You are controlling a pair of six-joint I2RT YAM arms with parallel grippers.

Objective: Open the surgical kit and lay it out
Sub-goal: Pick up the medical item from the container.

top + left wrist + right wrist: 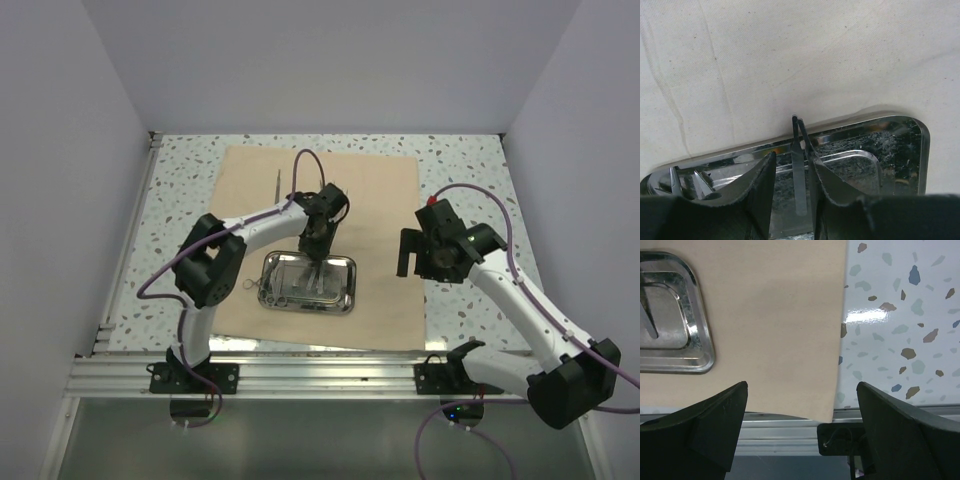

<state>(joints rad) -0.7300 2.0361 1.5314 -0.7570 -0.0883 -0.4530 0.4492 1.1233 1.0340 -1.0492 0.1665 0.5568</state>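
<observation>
top external: noted steel tray sitting on beige cloth wrap, spread flat beneath and around it, with one thin instrument lying on the cloth beyond the tray's far left corner and scissors-like instruments at the tray's left end. left wrist: found left gripper low inside the tray, fingers close on either side of tweezer-like instrument, sliver of gap on one side, so cannot tell if truly pinched. right wrist: recorded right gripper spread wide, holding nothing, right of the tray over the cloth's edge and speckled table.
</observation>
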